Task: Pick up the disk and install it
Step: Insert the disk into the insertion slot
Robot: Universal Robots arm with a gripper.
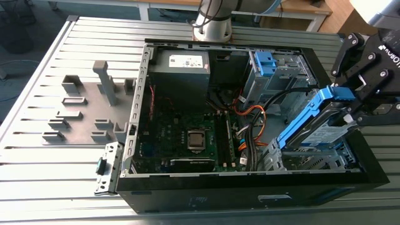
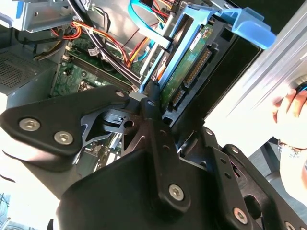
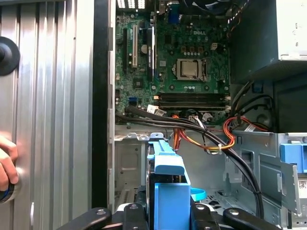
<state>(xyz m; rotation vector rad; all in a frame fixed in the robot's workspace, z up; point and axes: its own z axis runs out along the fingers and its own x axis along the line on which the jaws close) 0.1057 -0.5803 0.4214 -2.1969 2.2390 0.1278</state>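
Ribbed aluminium table [image 1: 37, 150], open black case [image 1: 237, 199]. Black gripper [image 1: 353, 105] clamped on the disk [image 1: 320, 133]: flat silver slab, blue plastic bracket, tilted over the metal drive cage [image 1: 300, 159].

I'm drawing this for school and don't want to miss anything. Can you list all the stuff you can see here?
computer case: 1, black, open, on the table
circuit board: 1, green, inside the case
power box: 1, grey, white sticker, case's far corner
cables: several, orange and black, inside the case
latch: 1, blue, on the case's far metal cage
disk: 1, silver in blue frame, tilted over the case, exterior view's right
plate with blocks: 1, grey, on the table, exterior view's left
table: 1, silver, ribbed, under everything
hand: 1, resting on the table beside the case
pincer: 1, black, shut on the disk
robot arm: 1, grey base, behind the case
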